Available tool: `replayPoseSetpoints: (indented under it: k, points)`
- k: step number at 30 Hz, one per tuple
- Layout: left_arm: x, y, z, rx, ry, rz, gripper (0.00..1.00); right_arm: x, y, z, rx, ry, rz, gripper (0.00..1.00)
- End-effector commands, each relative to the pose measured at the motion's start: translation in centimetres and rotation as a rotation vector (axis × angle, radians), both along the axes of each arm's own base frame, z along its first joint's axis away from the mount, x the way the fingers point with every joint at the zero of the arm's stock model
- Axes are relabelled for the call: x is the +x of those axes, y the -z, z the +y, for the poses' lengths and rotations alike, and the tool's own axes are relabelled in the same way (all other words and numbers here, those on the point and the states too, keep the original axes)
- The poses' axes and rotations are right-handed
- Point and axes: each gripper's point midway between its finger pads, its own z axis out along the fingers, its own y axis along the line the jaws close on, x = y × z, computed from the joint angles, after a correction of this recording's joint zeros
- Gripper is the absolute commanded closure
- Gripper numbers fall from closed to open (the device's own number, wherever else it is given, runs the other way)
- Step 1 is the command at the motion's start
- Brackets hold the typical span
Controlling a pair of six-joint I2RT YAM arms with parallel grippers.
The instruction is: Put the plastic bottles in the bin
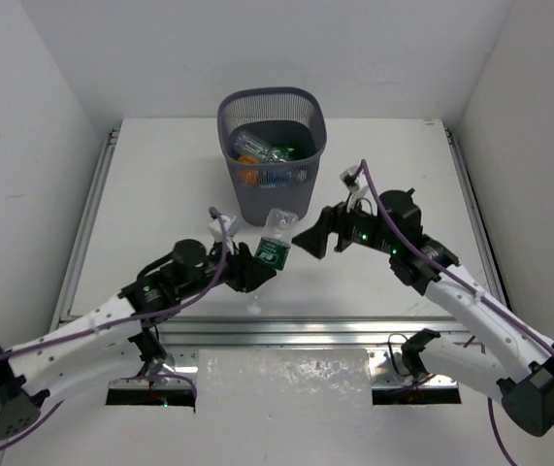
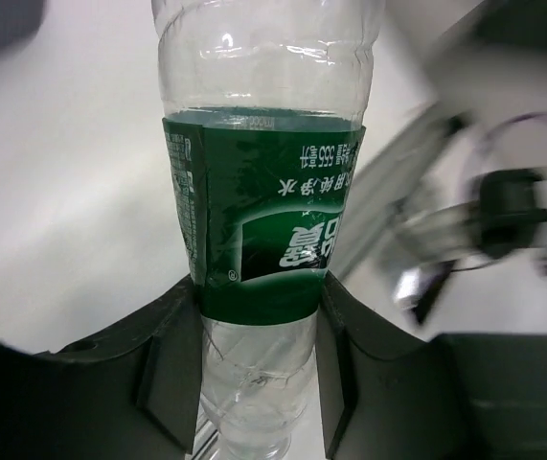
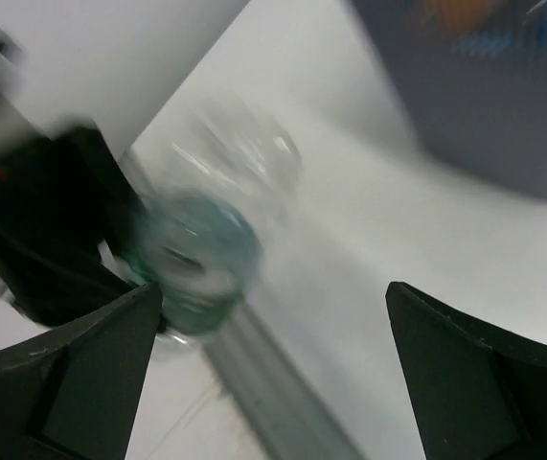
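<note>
green-label bottle (image 2: 263, 230) is just in front of the bin (image 1: 233, 112), clamped in our left gripper (image 2: 259, 383) | bin's got a pile of bottles (image 1: 272, 152), orange and blue bits showing | long axis tips up toward bin, label print upside down | right gripper (image 1: 310, 238) gapes wide beside it, empty | cap end: we can't tell, right wrist view's a blur

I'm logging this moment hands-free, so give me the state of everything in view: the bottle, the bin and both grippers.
green-label bottle: held, tilted, in front of the bin, not yet in it.
left gripper: shut on the green-label bottle.
right gripper: open, holding nothing, close beside the bottle.
bin: upright, partly filled.
bottles in the bin: lying inside, an orange one among them.
</note>
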Motion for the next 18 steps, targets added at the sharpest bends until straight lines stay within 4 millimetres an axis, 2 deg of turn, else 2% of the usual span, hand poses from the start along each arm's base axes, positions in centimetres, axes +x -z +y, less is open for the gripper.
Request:
replayPoseSetpoints:
  k: [1,2,3,4,5,7,12,14,15,16,17,18]
  points:
    - [-1.9,-7.7,-2.3,-0.247,0.18,-0.206,1.0,-5.0,-5.0,2.8,0.251,-0.288,-0.09,0.01]
    - [-2.3,-8.2,-2.5,-0.262,0.212,-0.219,1.0,-5.7,-3.9,3.0,0.267,-0.325,-0.073,0.01]
    - [-3.1,-9.3,-3.0,-0.299,0.271,-0.243,1.0,-6.9,-4.8,3.5,0.31,-0.395,-0.096,0.01]
    - [-3.4,-9.8,-3.3,-0.318,0.3,-0.253,1.0,-7.2,-4.7,3.7,0.32,-0.417,-0.091,0.01]
    - [-3.8,-10.3,-3.6,-0.337,0.325,-0.261,1.0,-7.1,-4.3,4.0,0.32,-0.433,-0.077,0.01]
    - [-4.4,-11.1,-4.1,-0.371,0.377,-0.27,1.0,-7.2,-4.7,4.4,0.333,-0.458,-0.09,0.01]
    - [-4.1,-11.7,-4.7,-0.368,0.389,-0.272,1.0,-6.8,-5.9,4.8,0.348,-0.474,-0.124,0.02]
    - [-4.0,-12.0,-4.8,-0.368,0.392,-0.279,1.0,-6.5,-6.6,4.7,0.346,-0.455,-0.16,0.37]
    - [-3.8,-11.8,-4.8,-0.356,0.383,-0.272,0.92,-6.1,-6.6,4.7,0.337,-0.43,-0.161,0.54]
    - [-3.3,-11.8,-4.7,-0.341,0.355,-0.266,0.65,-5.6,-6.8,4.6,0.328,-0.41,-0.17,0.82]
    - [-1.6,-11.2,-3.9,-0.277,0.245,-0.244,0.01,-4.9,-7.1,4.4,0.305,-0.365,-0.173,1.0]
    - [-0.7,-10.8,-3.3,-0.237,0.182,-0.233,0.0,-4.0,-7.6,4.1,0.291,-0.317,-0.19,1.0]
